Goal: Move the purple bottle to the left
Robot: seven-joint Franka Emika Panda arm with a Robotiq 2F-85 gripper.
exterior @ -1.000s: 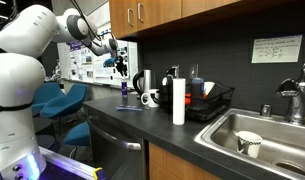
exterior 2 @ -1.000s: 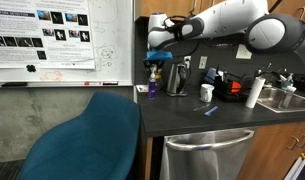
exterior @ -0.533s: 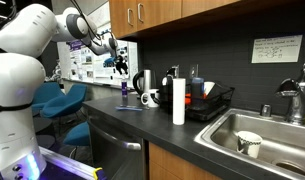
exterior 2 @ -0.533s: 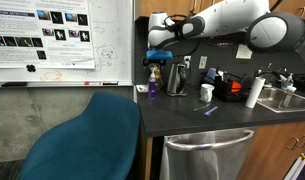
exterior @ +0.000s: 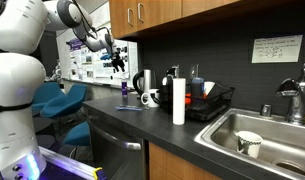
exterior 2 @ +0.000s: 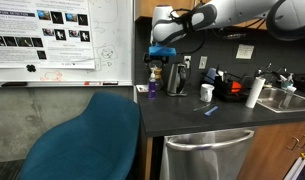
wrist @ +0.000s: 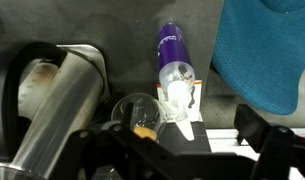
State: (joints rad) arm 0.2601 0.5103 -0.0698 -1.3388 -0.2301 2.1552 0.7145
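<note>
The purple bottle (exterior: 123, 93) with a white pump top stands upright on the dark counter near its end, beside the kettle; it also shows in the other exterior view (exterior 2: 152, 85). In the wrist view the bottle (wrist: 172, 52) lies straight below the camera, pump end towards my fingers. My gripper (exterior: 118, 62) hangs above the bottle, apart from it, also seen in an exterior view (exterior 2: 162, 52). In the wrist view the gripper (wrist: 192, 150) is open and empty, its dark fingers (wrist: 264, 140) spread wide.
A steel kettle (exterior: 141, 82) (wrist: 52, 100) stands next to the bottle, with a clear glass (wrist: 137, 110) between them. A white mug (exterior 2: 206, 93), paper towel roll (exterior: 178, 103), dish rack (exterior: 210, 100) and sink (exterior: 262, 135) lie further along. A blue chair (exterior 2: 87, 130) stands off the counter's end.
The arm's upper links have lifted and the gripper has risen slightly over the bottle. The bottle has not moved.
</note>
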